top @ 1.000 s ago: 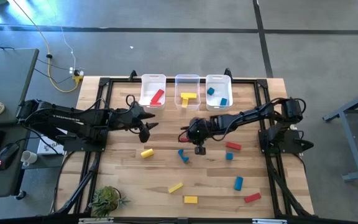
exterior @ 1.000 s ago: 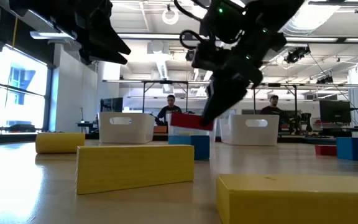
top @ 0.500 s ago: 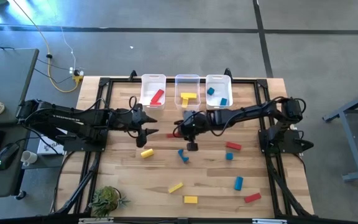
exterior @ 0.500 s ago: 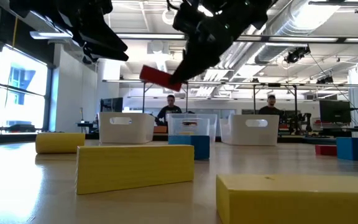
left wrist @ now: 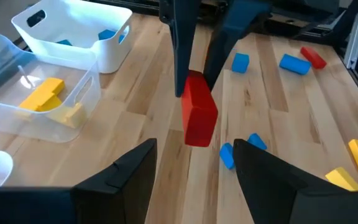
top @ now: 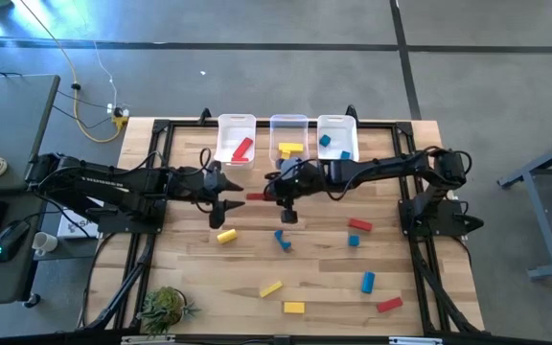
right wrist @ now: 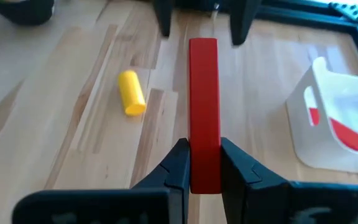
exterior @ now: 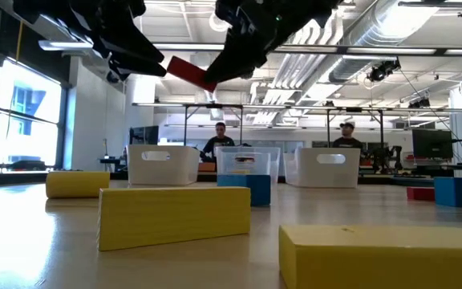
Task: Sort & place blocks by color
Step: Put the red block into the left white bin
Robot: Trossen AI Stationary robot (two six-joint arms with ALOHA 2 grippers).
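My right pincer is clamping a red bar by one end, and I am holding it in the air above the worktop, well clear of the surface in the low view. In the high view the red bar is sticking out toward my left pincer, just in front of the middle bin and a little toward the bin with the red block. My left pincer is hanging open, jaws wide and gripping nothing, just beside the free end of the bar; whether they are touching, I cannot tell.

Bins, taken from the middle bin: it is holding yellow blocks; the bin on its left-arm side is holding the red block; the bin on its right-arm side is holding blue blocks.

Loose blocks are lying on the worktop in front of the middle bin: a yellow cylinder, blue pieces, a red block, a small blue block, a blue cylinder, another red block, and two yellow bars nearest the front edge.
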